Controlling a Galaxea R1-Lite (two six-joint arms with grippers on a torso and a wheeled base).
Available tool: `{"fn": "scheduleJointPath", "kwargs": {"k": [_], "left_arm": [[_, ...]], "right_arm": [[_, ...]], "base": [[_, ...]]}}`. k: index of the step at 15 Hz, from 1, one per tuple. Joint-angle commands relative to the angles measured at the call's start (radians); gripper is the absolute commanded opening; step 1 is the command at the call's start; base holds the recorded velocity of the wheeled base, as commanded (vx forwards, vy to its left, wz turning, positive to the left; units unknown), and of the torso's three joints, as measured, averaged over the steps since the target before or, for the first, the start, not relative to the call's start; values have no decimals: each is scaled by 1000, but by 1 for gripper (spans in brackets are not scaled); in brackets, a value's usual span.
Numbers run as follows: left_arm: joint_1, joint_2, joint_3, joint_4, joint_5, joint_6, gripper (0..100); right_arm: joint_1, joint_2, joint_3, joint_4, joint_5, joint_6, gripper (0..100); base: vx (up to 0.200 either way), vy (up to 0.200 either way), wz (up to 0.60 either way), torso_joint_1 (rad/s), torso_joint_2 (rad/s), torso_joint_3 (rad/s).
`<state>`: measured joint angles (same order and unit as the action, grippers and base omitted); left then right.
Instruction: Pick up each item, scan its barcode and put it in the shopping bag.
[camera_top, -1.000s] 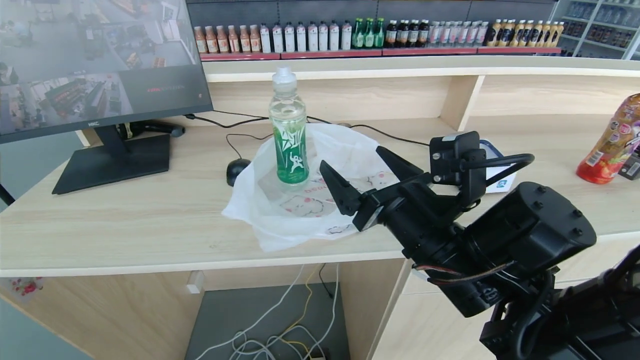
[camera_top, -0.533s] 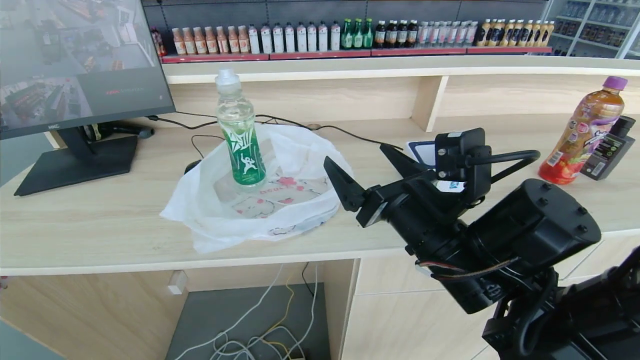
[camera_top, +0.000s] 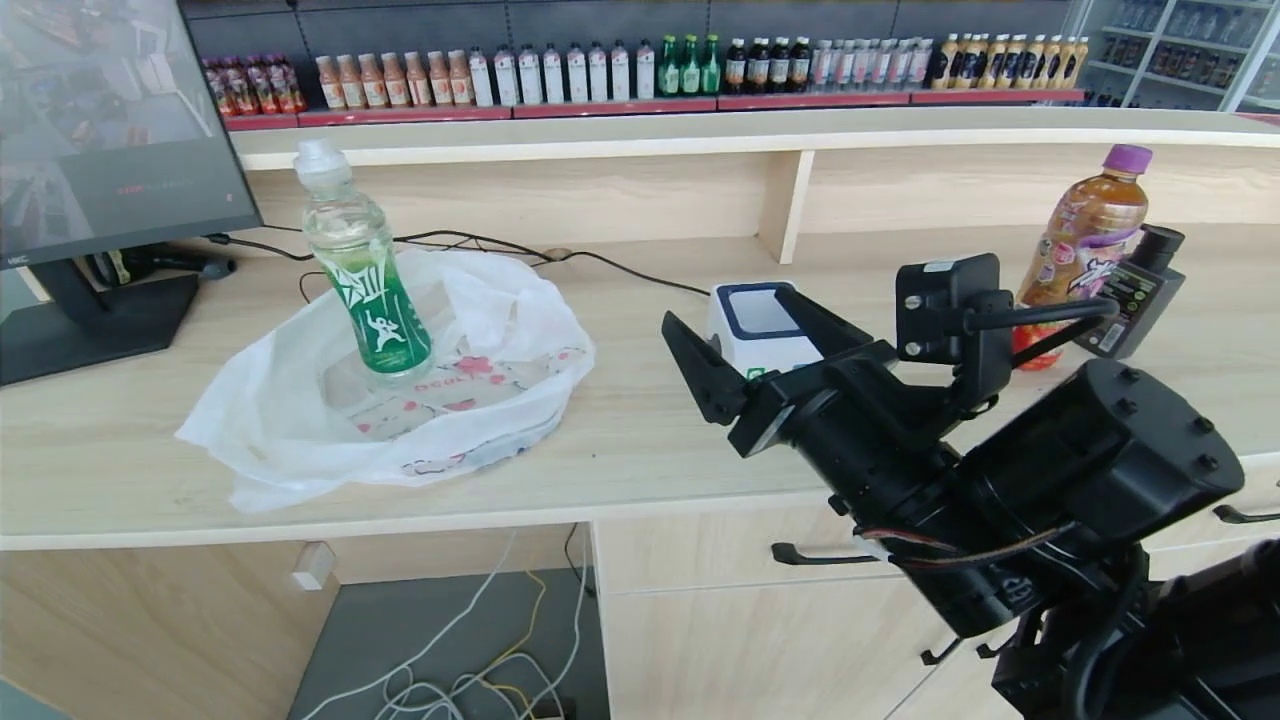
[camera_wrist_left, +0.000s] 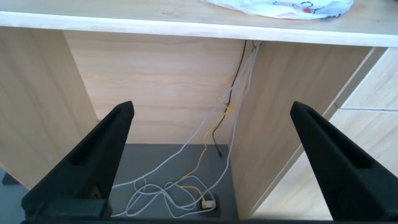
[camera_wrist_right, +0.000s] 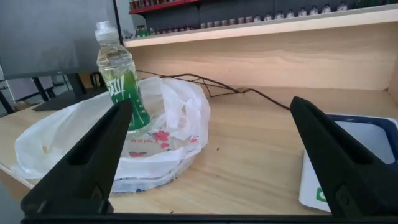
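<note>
**Status.** Right gripper (camera_top: 725, 305) hangs over the front part of the counter (camera_top: 650, 440), just on your side of the barcode scanner (camera_top: 755, 320). Its fingers are spread wide with nothing between them. Left gripper (camera_wrist_left: 211, 109) sits below the counter edge, facing the cables (camera_wrist_left: 186, 186) underneath, equally wide and empty.

**Items.** Green-labelled bottle (camera_top: 365, 280) stands upright inside the shopping bag (camera_top: 270, 440), which lies opened out on the counter to the left. Juice bottle (camera_top: 1085, 225), purple cap, stands upright at the right, well apart from the bag and not yet bagged. A dark container (camera_top: 1135, 290) is just beside it. I cannot tell whether the two touch; it is likely a squared bottle.

**Step in hand (my judgement).** Fetch the juice bottle with the right arm.

**How to do it well:**
- Come at the bottle from the scanner side, so your far finger does not knock the dark container.
- Close on the middle of the body, below the shoulder. The label looks slick, so seat it deep between the fingers.
- Keep your fingers off the barcode, wherever it sits, then turn it to the scanner's window.
- At the bag, set the bottle down beside the green-labelled bottle, not against it. That one is tall and could tip.
</note>
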<state>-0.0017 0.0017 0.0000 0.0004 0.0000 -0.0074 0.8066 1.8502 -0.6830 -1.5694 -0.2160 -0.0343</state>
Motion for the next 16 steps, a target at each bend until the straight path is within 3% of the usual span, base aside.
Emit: {"fn": "scheduleJointPath", "kwargs": {"k": [1, 16], "left_arm": [[0, 0, 0, 0, 0, 0, 100], [0, 0, 0, -2, 0, -2, 100]], "right_arm": [[0, -20, 49, -1, 0, -1, 100], [-1, -37, 49, -1, 0, -1, 100]], "base": [[0, -200, 0, 7, 2, 2], [0, -200, 0, 2, 1, 3]]}}
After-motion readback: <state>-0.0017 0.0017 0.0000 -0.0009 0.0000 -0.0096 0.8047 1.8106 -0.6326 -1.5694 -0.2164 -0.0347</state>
